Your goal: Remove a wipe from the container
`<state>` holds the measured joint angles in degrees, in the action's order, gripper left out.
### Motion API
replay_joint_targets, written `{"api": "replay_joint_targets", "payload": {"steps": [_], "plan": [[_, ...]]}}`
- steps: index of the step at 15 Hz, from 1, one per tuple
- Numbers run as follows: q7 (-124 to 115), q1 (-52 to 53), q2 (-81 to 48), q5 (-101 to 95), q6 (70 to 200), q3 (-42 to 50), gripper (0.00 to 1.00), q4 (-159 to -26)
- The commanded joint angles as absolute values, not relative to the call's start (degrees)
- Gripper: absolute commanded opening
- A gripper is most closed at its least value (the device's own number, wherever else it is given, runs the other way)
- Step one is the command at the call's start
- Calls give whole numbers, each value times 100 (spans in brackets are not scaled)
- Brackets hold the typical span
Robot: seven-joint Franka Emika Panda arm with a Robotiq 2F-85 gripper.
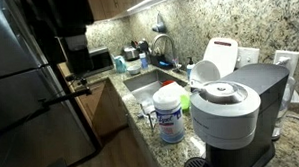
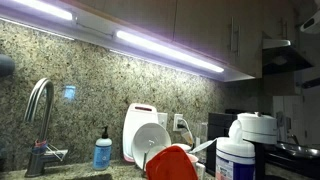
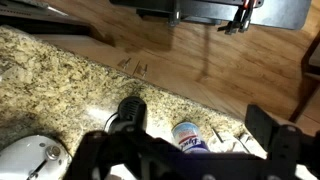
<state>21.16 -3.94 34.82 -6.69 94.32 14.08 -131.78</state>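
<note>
- Your gripper (image 3: pixel 190 165) hangs over the counter with its fingers spread wide and nothing between them. In the wrist view they frame the bottom of the picture.
- The container (image 3: pixel 187 135) stands upright below the gripper on the granite counter (image 3: pixel 60 80). It is just beside the coffee machine (image 1: pixel 236 110), on the machine's sink side. In an exterior view the container (image 1: pixel 171 115) stands lower than the machine's round lid.
- Expect the canister to be light, with a smooth and rather slippery plastic wall. A sideways tug would likely tip it or drag it against the coffee machine, so a straight upward pull looks safer.
- The wipe should be soft, damp and limp. Take hold at the centre of the round white lid, where the sheet feeds out, and pinch only the wipe's tip, not the lid's rim.
- In an exterior view a white wipe tip stands proud of the lid. You can close on the tip, above the lid.
- The sink (image 1: pixel 148 86) lies on the far side of the container from the coffee machine.
- The white cutting board with a red top (image 1: pixel 221 57) edge stands behind the machine by the wall, well apart from your work.
</note>
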Motion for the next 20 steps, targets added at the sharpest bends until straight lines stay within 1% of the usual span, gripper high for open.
{"api": "replay_joint_targets", "payload": {"steps": [1, 14, 16, 20], "plan": [[2133, -429, 3471, -651, 9418, 1384, 100, -13162], [2134, -434, 3470, -649, 9419, 1401, 100, -13162], [2200, -322, 3345, -598, 9577, 1340, 100, -13090], [2417, -13, 3228, -709, 10459, 1076, 100, -13114]]}}
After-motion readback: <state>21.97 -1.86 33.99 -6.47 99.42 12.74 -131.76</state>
